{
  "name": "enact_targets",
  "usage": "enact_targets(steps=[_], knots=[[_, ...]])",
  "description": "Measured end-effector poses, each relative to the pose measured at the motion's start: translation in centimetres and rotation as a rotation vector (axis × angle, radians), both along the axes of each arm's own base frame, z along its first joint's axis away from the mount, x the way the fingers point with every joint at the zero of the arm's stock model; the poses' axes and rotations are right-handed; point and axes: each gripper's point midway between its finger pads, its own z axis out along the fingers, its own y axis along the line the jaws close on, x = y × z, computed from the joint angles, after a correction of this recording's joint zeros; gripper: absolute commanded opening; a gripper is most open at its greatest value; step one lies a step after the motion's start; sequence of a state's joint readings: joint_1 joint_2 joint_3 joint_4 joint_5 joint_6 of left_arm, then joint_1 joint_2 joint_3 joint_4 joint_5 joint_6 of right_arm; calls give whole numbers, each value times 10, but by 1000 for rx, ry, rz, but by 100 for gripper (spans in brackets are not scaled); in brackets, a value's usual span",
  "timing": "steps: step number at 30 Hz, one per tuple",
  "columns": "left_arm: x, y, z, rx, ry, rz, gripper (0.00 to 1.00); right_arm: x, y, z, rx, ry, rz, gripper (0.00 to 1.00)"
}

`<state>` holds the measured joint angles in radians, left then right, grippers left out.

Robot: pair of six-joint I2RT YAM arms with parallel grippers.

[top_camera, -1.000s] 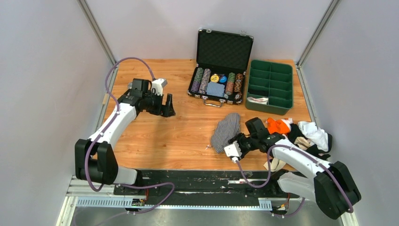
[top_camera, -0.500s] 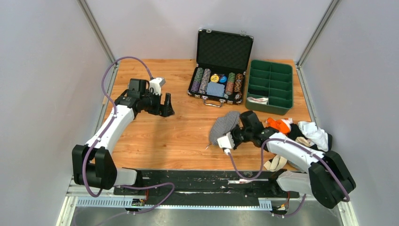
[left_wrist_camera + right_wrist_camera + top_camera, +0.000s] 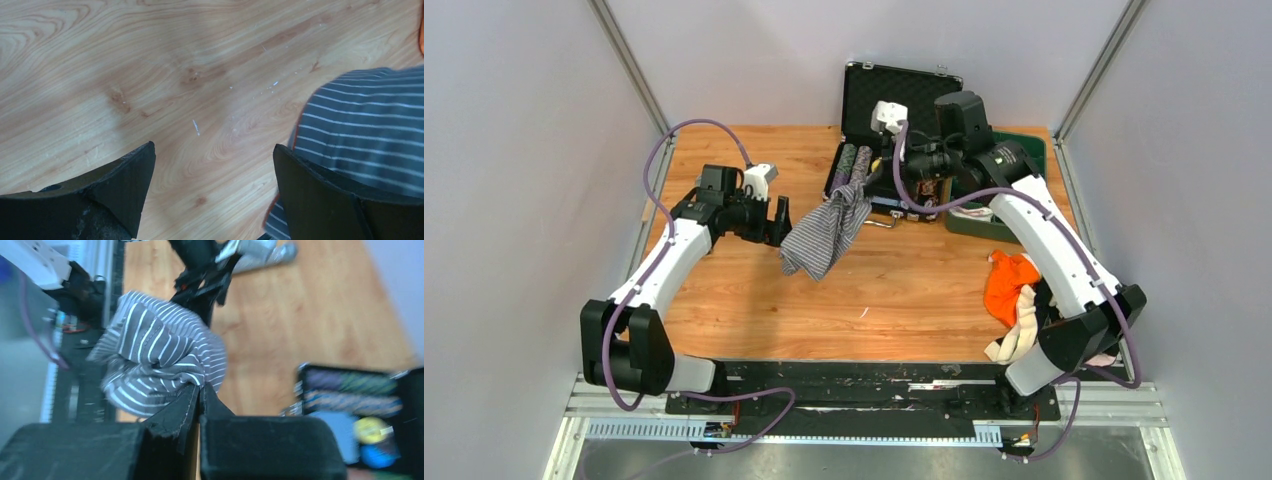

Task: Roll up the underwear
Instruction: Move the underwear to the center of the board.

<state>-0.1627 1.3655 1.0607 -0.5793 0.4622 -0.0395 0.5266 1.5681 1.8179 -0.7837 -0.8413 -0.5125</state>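
Above the surface [image 3: 894, 290], the right jaws are pinched shut on the striped underwear [image 3: 824, 235], which hangs in the air. Just left of it, the left jaws stand wide open, holding nothing.

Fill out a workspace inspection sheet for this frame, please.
Surface: wooden table, a few white specks.
Job's things: striped underwear hanging in the air from the right gripper; orange and beige pieces heaped near the right arm.
Clutter: open poker chip case; green tray, partly hidden behind the right arm.
Grippers: left gripper open and empty, next to the striped cloth, contact unclear; right gripper shut on it.
Cables: purple cable looping along each arm.
Surroundings: grey walls, metal corner posts.
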Motion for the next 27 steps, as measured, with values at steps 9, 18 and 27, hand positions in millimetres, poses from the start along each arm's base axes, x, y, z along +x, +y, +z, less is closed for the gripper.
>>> enact_targets(steps=[9,18,27], knots=[[1,2,-1,15,23,3,92,-8,-90,-173,-143,770,-388,60],[-13,-25,6,16,-90,-202,89,-8,-186,-273,-322,1019,-869,65],[-80,-119,8,130,-557,-1014,74,-15,-184,-237,-234,943,-906,64]])
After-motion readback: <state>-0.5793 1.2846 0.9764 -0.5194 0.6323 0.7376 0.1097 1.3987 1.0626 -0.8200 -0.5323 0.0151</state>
